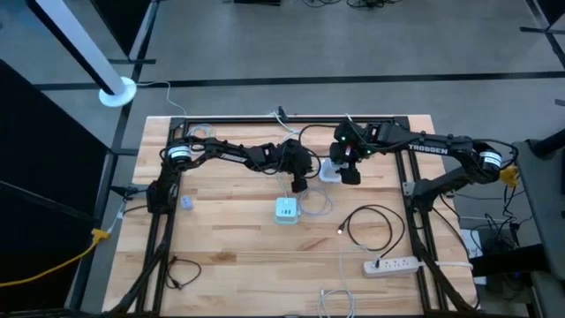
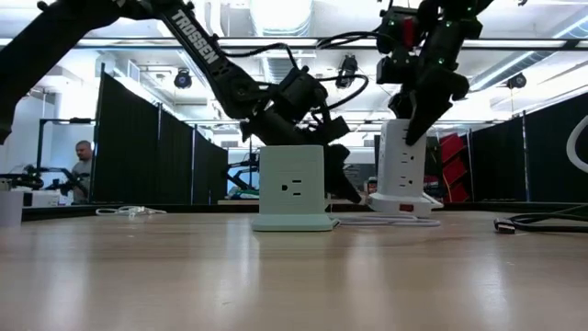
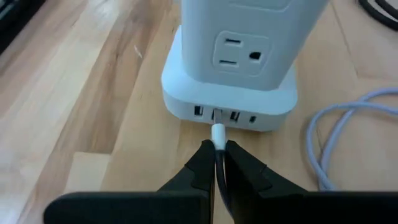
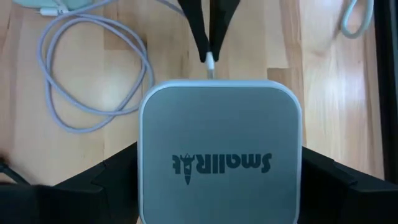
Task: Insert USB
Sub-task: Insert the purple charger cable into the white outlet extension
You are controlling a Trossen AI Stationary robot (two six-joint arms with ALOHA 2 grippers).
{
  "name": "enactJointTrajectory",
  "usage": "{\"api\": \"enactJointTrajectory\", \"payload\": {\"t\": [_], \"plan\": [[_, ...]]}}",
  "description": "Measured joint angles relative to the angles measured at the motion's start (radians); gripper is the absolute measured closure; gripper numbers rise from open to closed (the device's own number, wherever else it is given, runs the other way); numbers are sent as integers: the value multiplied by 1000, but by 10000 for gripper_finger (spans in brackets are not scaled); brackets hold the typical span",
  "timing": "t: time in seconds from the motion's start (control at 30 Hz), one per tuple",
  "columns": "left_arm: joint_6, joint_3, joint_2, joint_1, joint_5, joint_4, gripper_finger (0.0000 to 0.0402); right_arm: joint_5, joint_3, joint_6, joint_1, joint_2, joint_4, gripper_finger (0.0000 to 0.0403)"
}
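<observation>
A white tower power strip (image 1: 330,168) stands upright on the wooden table; its base (image 3: 230,106) carries a row of USB ports. My left gripper (image 3: 216,146) sits low on the tower's left side, shut on a white USB plug (image 3: 218,132). The plug's metal tip is at the mouth of the second port (image 3: 217,115). My right gripper (image 2: 418,119) comes down over the tower's grey top (image 4: 221,162), open wide. Its two fingers (image 4: 115,171) stand on opposite sides of the tower. My left gripper pinches the white USB plug at its rear end (image 3: 219,142) between its two fingertips. The fingers slant down from the table's left side and lie along the plug. The plug is clear of the table, pointing into the port row. My right gripper's fingers run beside the tower's walls; whether they touch it I cannot tell, since the tower's top hides their tips.
A mint green outlet cube (image 1: 285,210) stands just nearer than the tower, with a looped grey cable (image 4: 93,68) beside it. A black cable coil (image 1: 371,228) and a flat white power strip (image 1: 393,263) lie toward the near right.
</observation>
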Motion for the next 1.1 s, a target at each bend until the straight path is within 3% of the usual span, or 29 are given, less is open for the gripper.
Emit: {"api": "enactJointTrajectory", "payload": {"t": [1.1], "plan": [[57,-2,67,-13,0,125,390,-5,-79,18,0,-2,71,109]]}}
